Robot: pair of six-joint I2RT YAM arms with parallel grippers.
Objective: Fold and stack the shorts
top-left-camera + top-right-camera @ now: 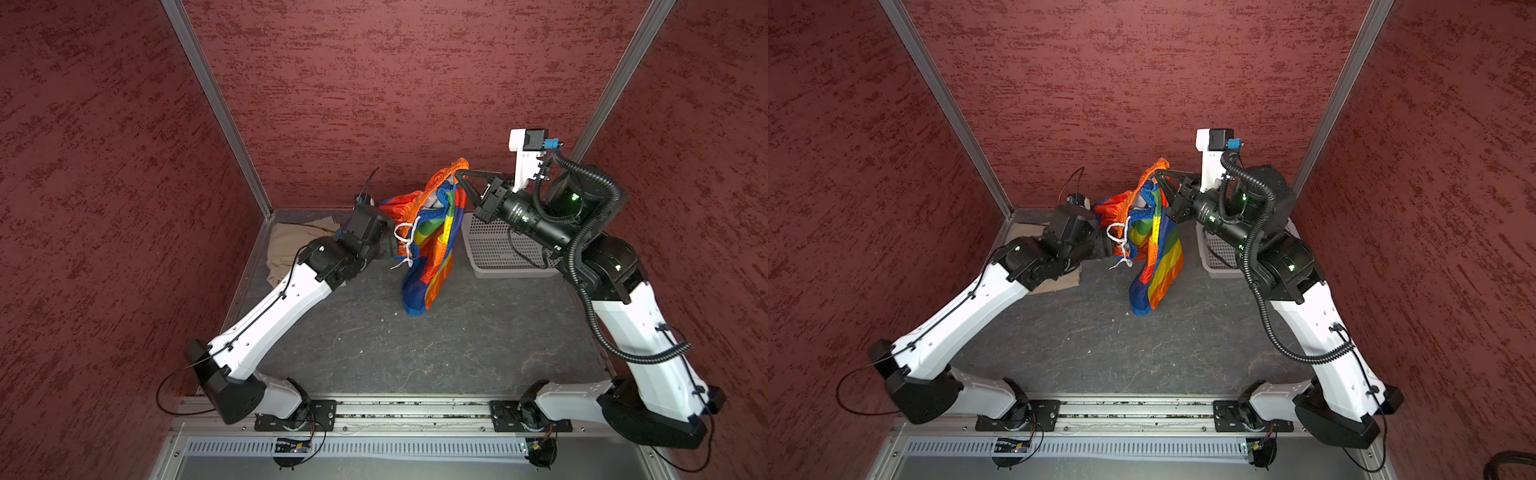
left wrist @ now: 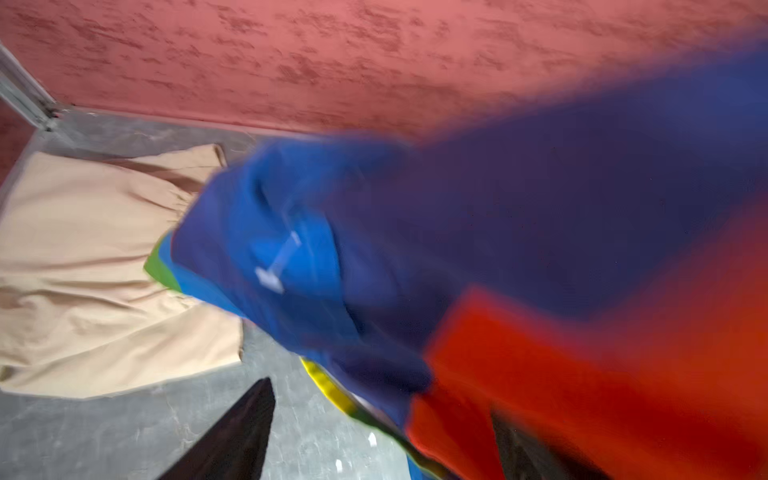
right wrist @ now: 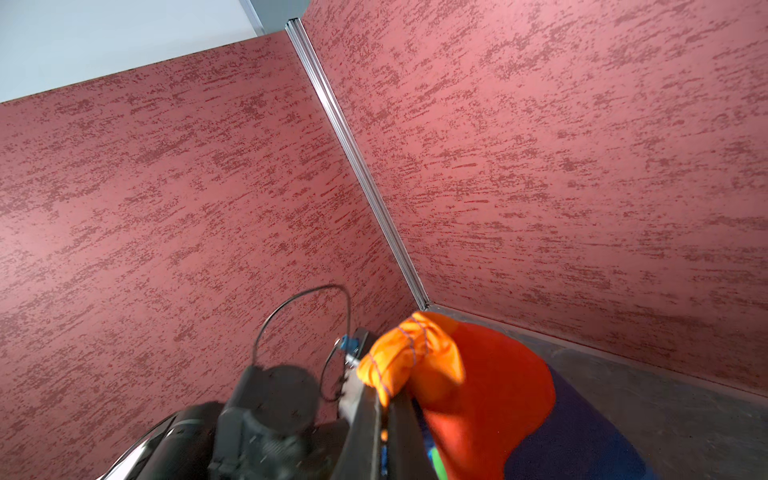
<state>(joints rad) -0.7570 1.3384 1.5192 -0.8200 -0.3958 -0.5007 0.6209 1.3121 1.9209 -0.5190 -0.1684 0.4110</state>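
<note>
Rainbow shorts (image 1: 428, 249) are off the table. They hang bunched from the orange waistband (image 1: 451, 166) at mid-table, close to the back wall. The drawstring (image 1: 405, 241) dangles on the left-arm side, and the lowest hem is down near the tabletop (image 1: 415, 365). They're not flat and not folded.

Beige shorts (image 1: 286, 245) lie on the table in the far-left corner, partly under the left arm in both top views. In the left wrist view the beige shorts (image 2: 83, 270) are a flat, compact slab with a few wrinkles. I read that pair as folded and set as the stack base.

So you're roughly half through. One pair is done; the second needs laying out, folding, then placing on the beige. The basket (image 1: 494, 253) sits far right, behind the right arm, and looks uninvolved.

Fingers:
- **Right:** the right gripper (image 1: 459, 174) is clamped fully shut on the waistband, raised high, carrying the whole garment. In the right wrist view the right gripper (image 3: 384, 399) has orange cloth bunched over its closed tips.
- **Left:** the left gripper (image 2: 380, 399) is spread wide, its dark fingers (image 2: 245, 436) well apart, with blue and red cloth of the rainbow shorts between and over them. That view is motion-blurred, so you can't tell whether either finger touches the cloth. It has nothing pinched. In a top view it sits just beside the drawstring, lower than the right gripper.
</note>
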